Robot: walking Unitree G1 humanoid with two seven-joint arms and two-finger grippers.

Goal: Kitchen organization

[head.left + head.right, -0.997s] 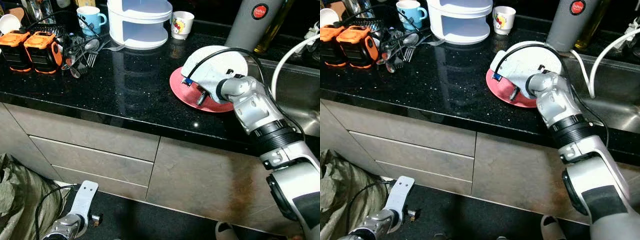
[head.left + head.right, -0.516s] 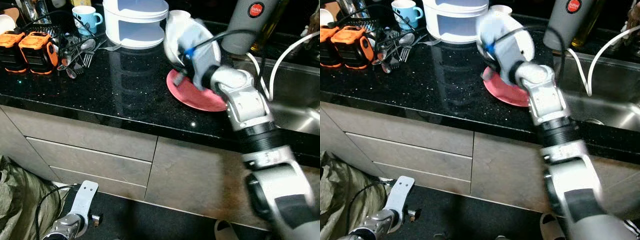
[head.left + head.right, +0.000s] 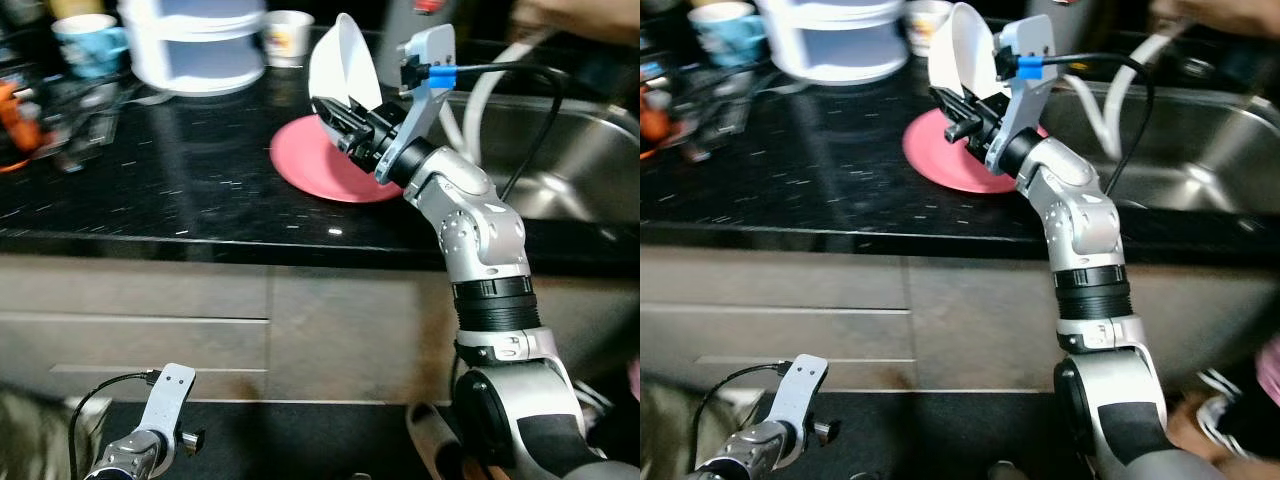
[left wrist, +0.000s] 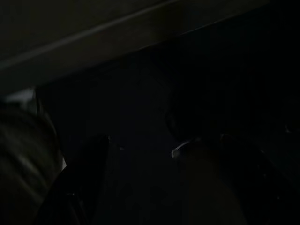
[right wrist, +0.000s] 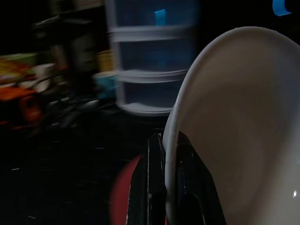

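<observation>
The right tool [image 3: 342, 112] is clamped on the rim of a white plate [image 3: 341, 62], holding it on edge and lifted clear above the black surface [image 3: 200, 190]. In the right wrist view the two black fingers [image 5: 151, 187] pinch the plate's edge between them, one on each face, with the plate's hollow side curving away beyond them.

A pink plate [image 3: 325, 170] lies flat on the surface directly under the lifted white one, the two apart. From the pink plate, a white tiered container [image 3: 195, 45] stands at about 10 o'clock, near the back of the surface, and a small white cup [image 3: 285, 32] with a printed picture sits just beside it, at about 11 o'clock from the pink plate. A blue mug [image 3: 88, 42] stands farther out at 10 o'clock, past the container. A blurred heap of cutlery [image 3: 90, 95] and an orange object [image 3: 10, 105] lie at about 9 o'clock, well apart from the plates. The steel sink [image 3: 570, 170] opens at 3 o'clock from the pink plate, with a white hose [image 3: 480, 85] curving over its far edge.

Grey drawer fronts [image 3: 140, 320] run below the surface's edge. The left arm hangs idle low down in front of them, its tool [image 3: 170, 400] near the dark floor [image 3: 300, 440]; I cannot tell whether that tool is open or closed, and the left wrist view is too dark to make out.
</observation>
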